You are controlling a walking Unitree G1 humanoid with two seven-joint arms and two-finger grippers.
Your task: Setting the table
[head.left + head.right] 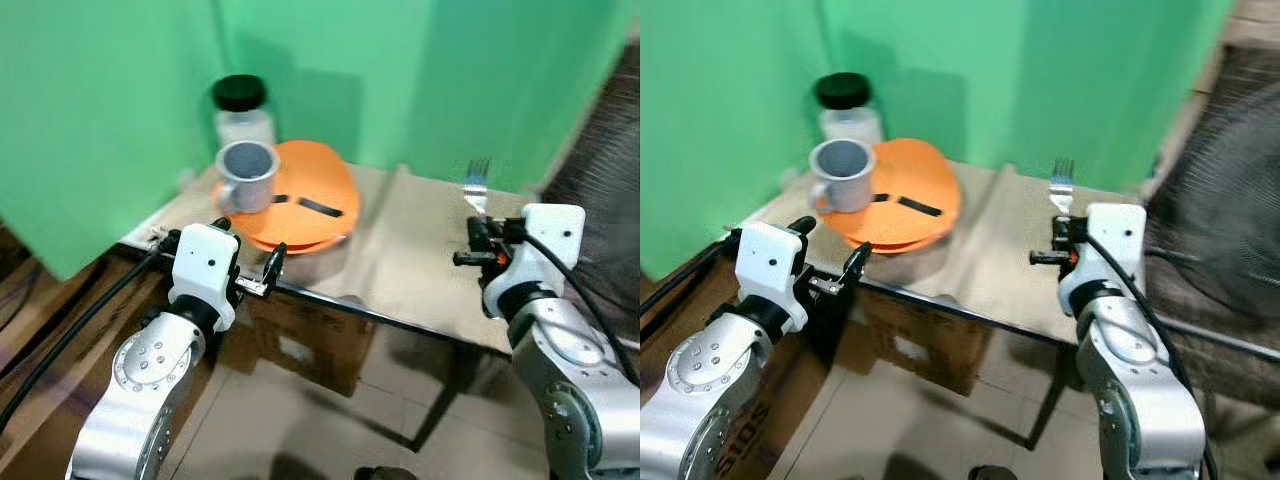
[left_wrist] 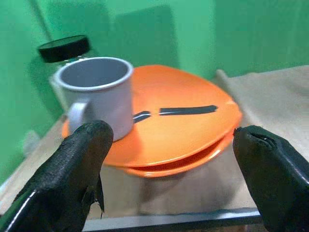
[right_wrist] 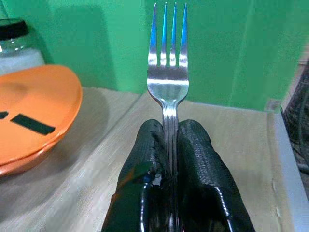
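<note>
At the table's (image 1: pixel 420 290) front edge, left claw (image 2: pixel 169 169) spread wide, right claw (image 3: pixel 169 145) pinching fork (image 3: pixel 168 72) upright.

The fork's (image 3: pixel 167 72) handle is hidden between the right gripper's (image 3: pixel 169 159) fingers. The mug (image 2: pixel 96 94) covers part of the plates (image 2: pixel 178 121) and the jar's (image 1: pixel 243 112) lower body. Both head views are blurred. The counter's (image 1: pixel 420 260) legs are mostly hidden.

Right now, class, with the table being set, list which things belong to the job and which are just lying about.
Belongs to the job:
fork, clamped in the right end effector
orange plates
grey mug
left end effector, open

Lying about:
black-lidded jar
cardboard box under the table
</note>
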